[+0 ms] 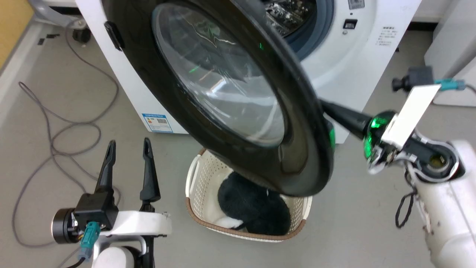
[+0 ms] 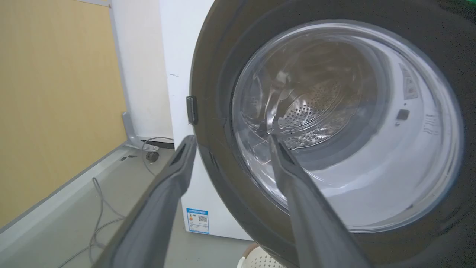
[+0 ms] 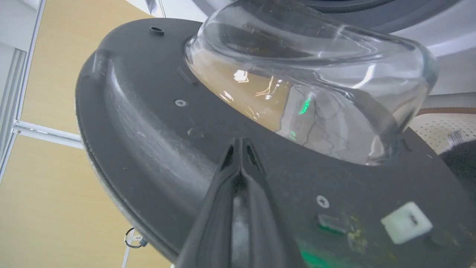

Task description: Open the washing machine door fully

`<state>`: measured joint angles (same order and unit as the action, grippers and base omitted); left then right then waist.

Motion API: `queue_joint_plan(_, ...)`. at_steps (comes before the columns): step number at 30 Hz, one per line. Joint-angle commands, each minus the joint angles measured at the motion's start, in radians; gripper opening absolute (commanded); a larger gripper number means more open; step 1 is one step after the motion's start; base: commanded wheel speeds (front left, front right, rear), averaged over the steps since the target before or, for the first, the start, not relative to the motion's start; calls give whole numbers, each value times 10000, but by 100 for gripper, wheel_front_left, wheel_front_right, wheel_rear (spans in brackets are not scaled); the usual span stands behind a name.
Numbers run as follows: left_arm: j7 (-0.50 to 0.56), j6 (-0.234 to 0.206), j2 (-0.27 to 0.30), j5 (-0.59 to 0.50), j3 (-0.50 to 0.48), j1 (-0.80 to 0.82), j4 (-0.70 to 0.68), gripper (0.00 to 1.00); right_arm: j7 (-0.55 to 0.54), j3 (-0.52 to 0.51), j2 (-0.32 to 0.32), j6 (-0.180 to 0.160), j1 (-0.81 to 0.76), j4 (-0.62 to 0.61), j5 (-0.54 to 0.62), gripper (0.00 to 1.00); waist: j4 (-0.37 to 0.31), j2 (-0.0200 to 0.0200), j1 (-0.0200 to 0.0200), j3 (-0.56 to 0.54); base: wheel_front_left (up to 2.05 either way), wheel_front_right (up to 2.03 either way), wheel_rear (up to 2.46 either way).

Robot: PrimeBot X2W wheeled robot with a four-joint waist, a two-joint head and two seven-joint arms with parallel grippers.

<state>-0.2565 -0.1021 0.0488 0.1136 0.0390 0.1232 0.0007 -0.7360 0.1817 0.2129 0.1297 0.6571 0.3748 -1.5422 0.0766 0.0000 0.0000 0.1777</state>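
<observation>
The washing machine door (image 1: 223, 93) is a big glossy black disc with a bulging glass bowl, swung part-way out from the white washer (image 1: 122, 85). My right gripper (image 3: 241, 144) is shut with nothing between its fingers, and the tips rest against the door's dark inner face (image 3: 148, 123) beside the glass bowl (image 3: 308, 85). In the head view its fingers (image 1: 346, 118) reach in behind the door's right edge, tips hidden. My left gripper (image 1: 129, 145) stands open at the lower left, clear of the door. Between its fingertips in its wrist view (image 2: 232, 139) lies the door's outer face (image 2: 334, 123).
A white laundry basket (image 1: 206, 175) with a dark fluffy item (image 1: 253, 204) sits on the floor right under the door. The steel drum opening (image 1: 293, 18) shows behind the door. Grey cables (image 1: 55, 130) loop over the floor at the left. A white cabinet (image 1: 450, 48) stands at right.
</observation>
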Motion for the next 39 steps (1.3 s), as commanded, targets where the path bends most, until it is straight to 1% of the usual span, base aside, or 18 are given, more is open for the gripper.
queue_joint_plan(1, -53, 51, 14, -68, -69, -142, 57, 100, -82, 81, -96, 10, -304, -126, -91, 0, 66, 0, 0, -109, 0, 0, 0)
queue_joint_plan(8, -53, 338, 14, -220, -197, -536, 281, 100, -315, 348, -290, 10, -1365, -828, -285, 0, 330, 0, 0, -633, 0, 0, 0)
queue_joint_plan(17, -53, 429, 14, -303, -236, -907, 472, 100, -412, 824, -799, 10, -2542, -1621, -400, 0, 565, 0, 0, -1143, 0, 0, 0)
queue_joint_plan(22, -53, 460, 14, -305, -249, -1029, 563, 100, -425, 1151, -1099, 10, -2895, -1766, -435, 0, 712, 0, 0, -1304, 0, 0, 0)
queue_joint_plan(30, -53, 471, 14, -271, -155, -1142, 677, 100, -378, 1820, -1410, 10, -3390, -1556, -394, 0, 945, 0, 0, -1484, 0, 0, 0)
queue_joint_plan(35, -53, 440, 14, -249, -179, -1274, 718, 100, -57, 2002, -1497, 10, -3652, -1569, -322, 0, 923, 0, 0, -1630, 0, 0, 0)
queue_joint_plan(39, -53, 421, 14, -227, -204, -1344, 746, 100, 1045, 1851, -1375, 10, -3816, -2102, 455, 0, 846, 0, 0, -1698, 0, 0, 0)
